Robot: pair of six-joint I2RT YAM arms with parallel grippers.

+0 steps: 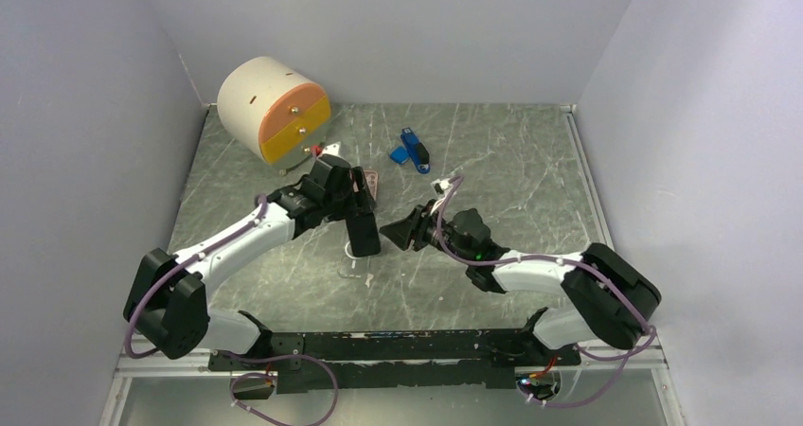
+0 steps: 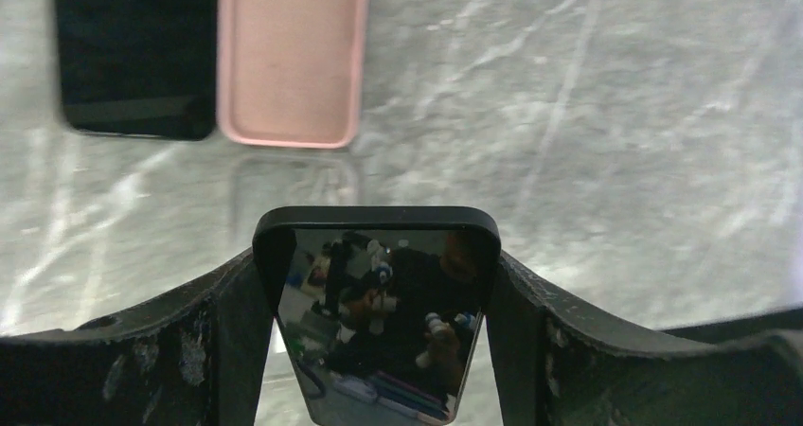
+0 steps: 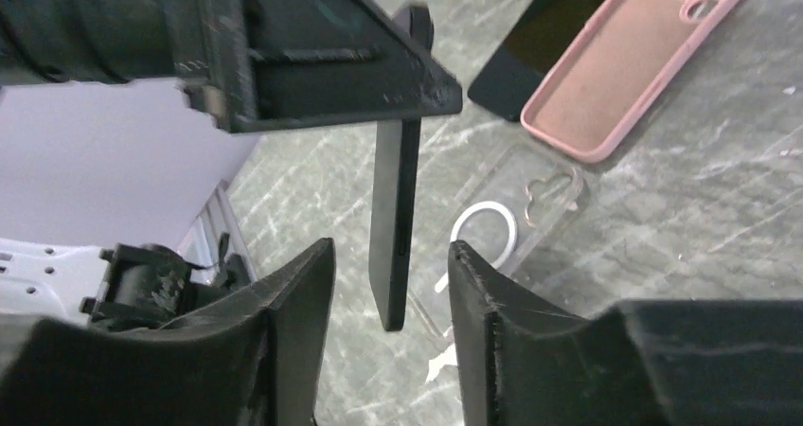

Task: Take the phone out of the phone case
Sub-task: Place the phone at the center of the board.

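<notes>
From above, room: pale lilac-grey walls close three sides of a grey-green marbled tabletop (image 1: 511, 189).
Far corner: a cream drum-shaped drawer unit (image 1: 273, 109) with orange and yellow fronts; small blue items (image 1: 411, 150) lie near mid-table.
Left gripper (image 1: 360, 216): clamped on the slim black phone (image 1: 363, 237), which is held upright above the clear phone case (image 1: 354, 263).
Left wrist, surface: an empty pink silicone case (image 2: 292, 57) lies just beside a second black phone (image 2: 133, 52), both flat.
Right wrist, right gripper (image 3: 388, 298): jaws apart, flanking the held phone's lower end without touching it; the clear case, with a white ring, lies flat beneath.
</notes>
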